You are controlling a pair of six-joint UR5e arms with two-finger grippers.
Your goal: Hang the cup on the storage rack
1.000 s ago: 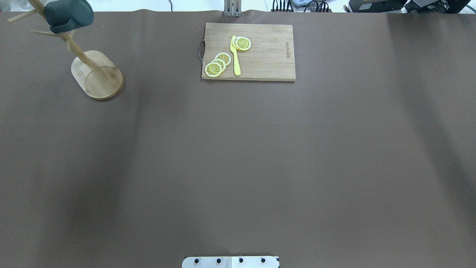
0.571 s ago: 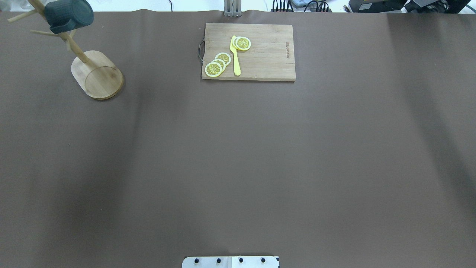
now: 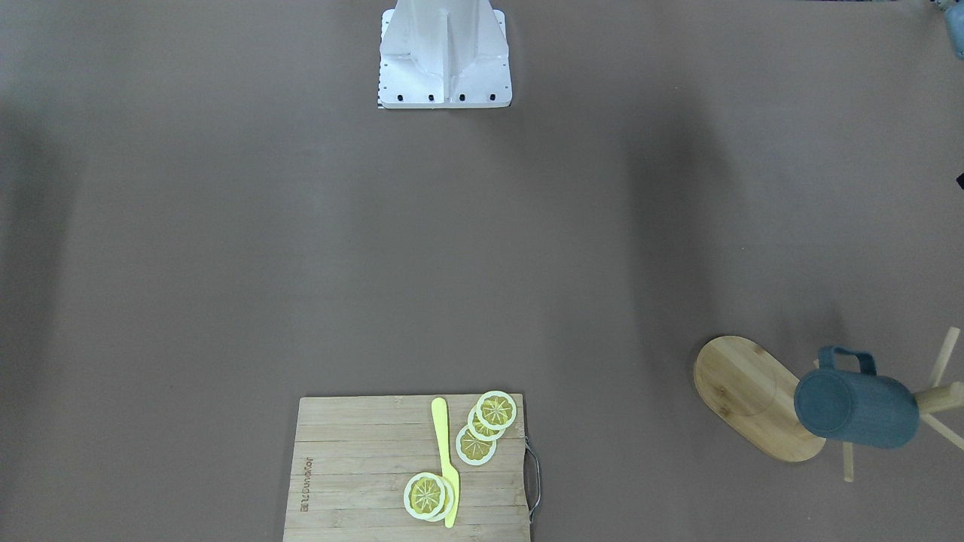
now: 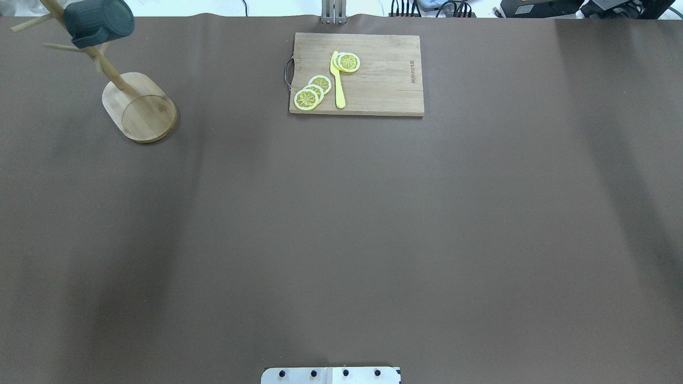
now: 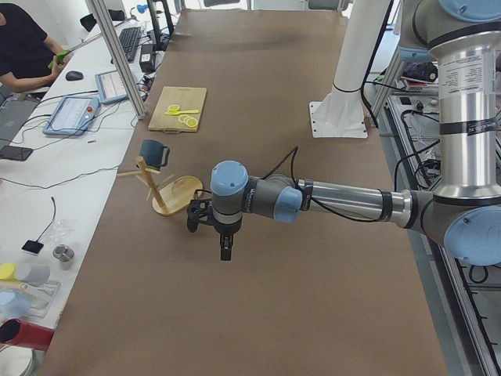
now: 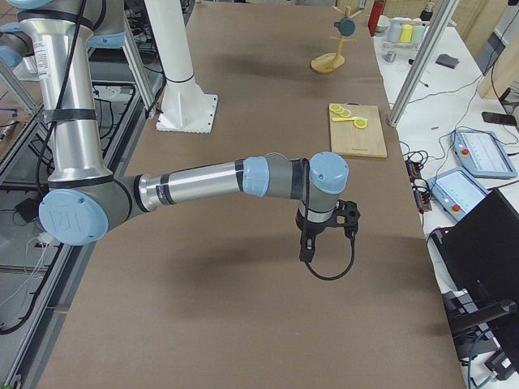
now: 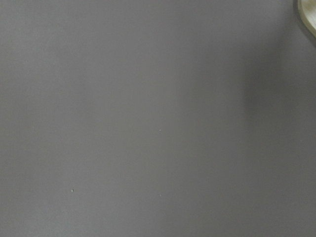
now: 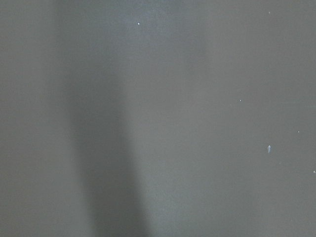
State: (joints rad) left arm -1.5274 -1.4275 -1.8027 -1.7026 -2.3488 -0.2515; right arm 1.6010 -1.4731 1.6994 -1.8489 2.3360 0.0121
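Where hung by its mouth over an upper peg of the storage rack (image 4: 140, 106), leave the cup (image 4: 98, 21) be: hangs clear of the worktop (image 4: 341, 240), body tipped on its side, flat bottom turned toward the middle of the table, out at the far corner on the robot's left. Touches nothing but the rack, as far as can be made out. Cannot tell how far down the peg the cup sits; too small in every view.

Judged as the closing step: hanging done, nothing left to carry. Find the left tool (image 5: 225, 251) only in the left side view, pointing down above bare worktop, near the rack's oval base yet apart from it; cannot tell whether fingers are apart or together. Same for the right tool (image 6: 306, 253), seen only from the right side, above bare worktop and well apart from rack and cup; cannot tell its state either. No cup at either one. Both wrist views give plain brown worktop, the left with a sliver of pale bamboo at its top right corner.

For the next move, probably no more than parking both arms. Keep the left arm wide of the rack's base and pegs, since a knock could rock the post and slip the cup's mouth off. Off the job altogether: cutting board (image 4: 373, 80) with lemon slices (image 4: 312, 92) and a yellow knife (image 4: 338, 80).
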